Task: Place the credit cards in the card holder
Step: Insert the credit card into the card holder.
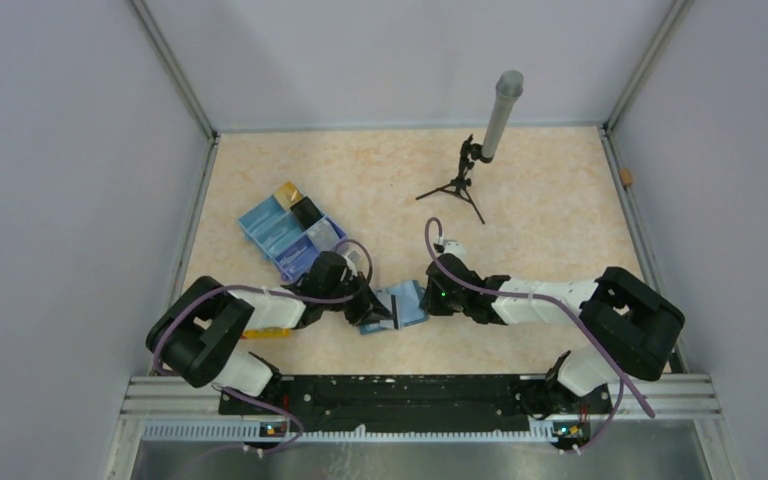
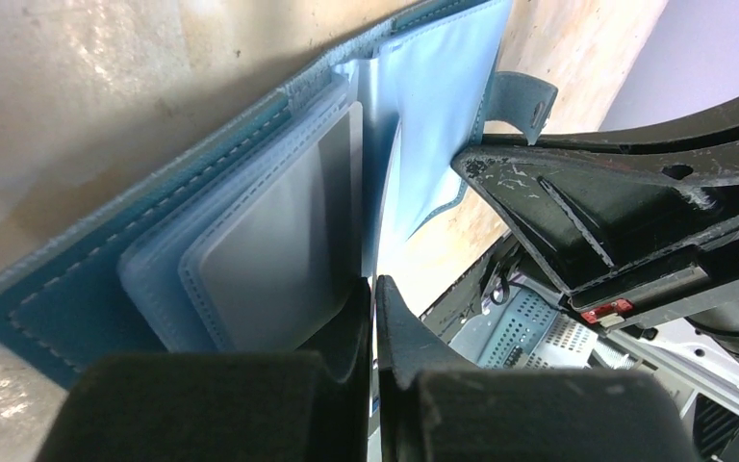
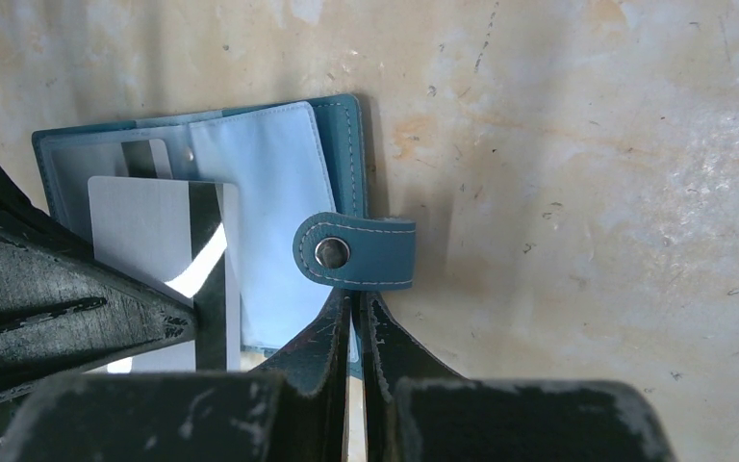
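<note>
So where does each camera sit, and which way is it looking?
Top: high behind the robot, looking down on the table; left arm and right arm meet at the card holder.
Left wrist: on the left arm, looking along its shut left claw into the open card holder.
Right wrist: on the right arm, looking down past its shut right claw at the clasp and striped card.
Both wrist views share the card holder and the other claw.

Overhead lighting is even and diffuse. The table [image 1: 540, 230] shows soft shadows. A glare streak crosses the card [image 3: 140, 231]. Wrist-view foregrounds are blurred.
</note>
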Robot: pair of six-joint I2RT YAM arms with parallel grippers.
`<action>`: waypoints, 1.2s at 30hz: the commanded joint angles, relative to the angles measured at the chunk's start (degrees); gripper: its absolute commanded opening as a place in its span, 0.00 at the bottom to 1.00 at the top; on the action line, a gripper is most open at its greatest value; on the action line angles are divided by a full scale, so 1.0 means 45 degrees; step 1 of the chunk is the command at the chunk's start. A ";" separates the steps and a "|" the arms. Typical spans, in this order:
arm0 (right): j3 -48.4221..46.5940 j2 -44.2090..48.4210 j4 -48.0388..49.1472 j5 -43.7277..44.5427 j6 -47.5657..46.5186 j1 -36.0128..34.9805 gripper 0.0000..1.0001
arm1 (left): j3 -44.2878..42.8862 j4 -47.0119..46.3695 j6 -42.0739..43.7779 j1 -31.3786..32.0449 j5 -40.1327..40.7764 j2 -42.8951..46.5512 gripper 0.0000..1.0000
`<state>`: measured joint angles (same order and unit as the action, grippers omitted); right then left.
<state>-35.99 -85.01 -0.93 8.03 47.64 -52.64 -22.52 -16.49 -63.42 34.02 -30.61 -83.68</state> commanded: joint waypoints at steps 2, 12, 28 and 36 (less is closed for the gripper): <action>0.0193 -0.0215 -0.1411 0.0352 -0.0280 0.0092 0.00 | 0.0327 -0.0998 -0.0372 0.0043 0.0962 -0.0113 0.00; 0.0194 -0.0171 -0.1414 0.0132 -0.0336 0.0090 0.00 | 0.0583 -0.2280 -0.0667 0.0046 0.1399 -0.0609 0.00; 0.0144 -0.0228 -0.1467 0.0150 -0.0361 0.0082 0.00 | -0.0022 -0.1119 -0.0048 0.0038 0.1152 -0.0773 0.21; 0.0127 -0.0248 -0.1462 0.0257 -0.0430 0.0091 0.00 | -0.1194 0.2532 0.1799 0.0043 0.2029 0.0160 0.52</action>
<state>-36.01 -85.01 -1.08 7.90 47.59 -52.64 -25.65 -16.88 -61.60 34.28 -25.80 -84.73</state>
